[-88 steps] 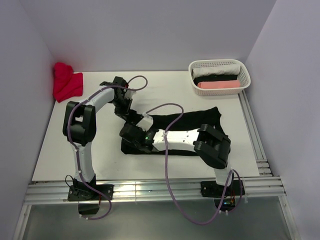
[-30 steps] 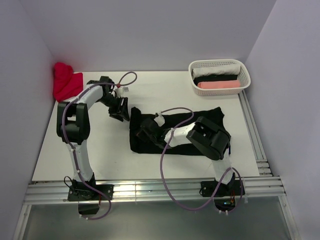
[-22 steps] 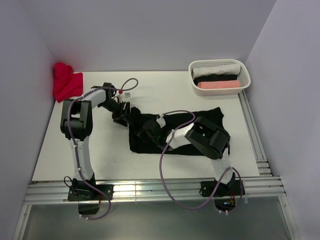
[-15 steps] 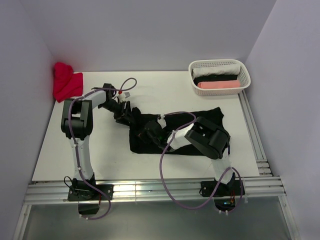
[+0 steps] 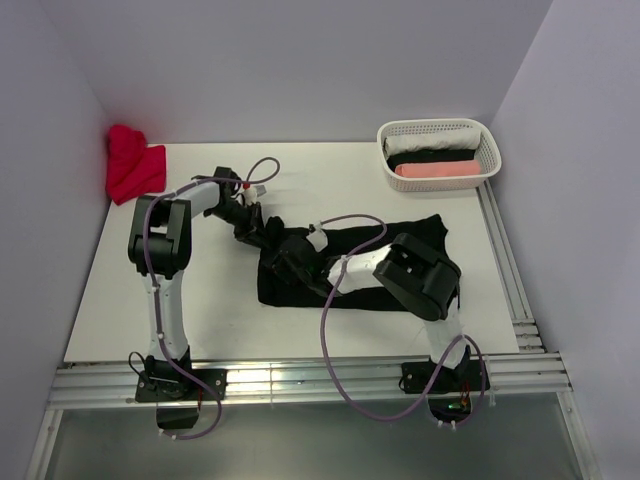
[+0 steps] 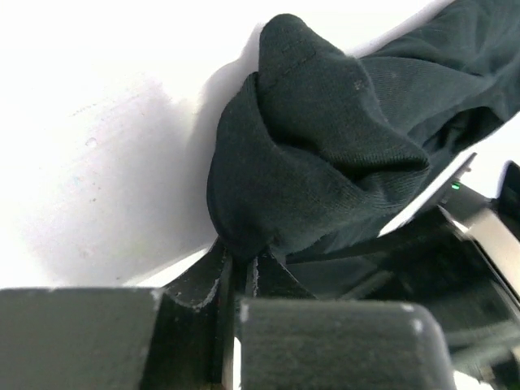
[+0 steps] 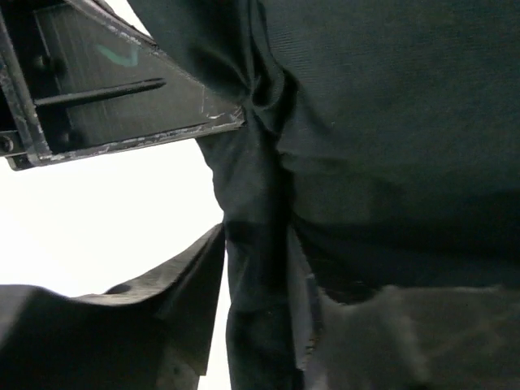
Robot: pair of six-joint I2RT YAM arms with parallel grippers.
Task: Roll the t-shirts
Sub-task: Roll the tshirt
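A black t-shirt (image 5: pixel 410 232) lies folded into a long band across the middle of the table. My left gripper (image 5: pixel 262 232) is at its far left corner, shut on a bunched fold of the black t-shirt (image 6: pixel 325 146); the closed left gripper (image 6: pixel 242 262) pinches the cloth from above at a slant. Right beside it, my right gripper (image 5: pixel 285 262) is over the same end. In the right wrist view the right gripper (image 7: pixel 260 260) stands open, a hanging fold of the t-shirt (image 7: pixel 390 122) between its fingers and a bright gap beside the left one. A red t-shirt (image 5: pixel 132 168) is heaped in the far left corner.
A white basket (image 5: pixel 430 124) at the far right holds white, black and pink rolled cloths. Walls close in the table on the left, back and right. A metal rail runs along the near edge (image 5: pixel 300 380). The two grippers sit very close together.
My left gripper moved right onto the shirt's far left corner and shut on the cloth. My right gripper's jaws have parted from their grip on the same end.
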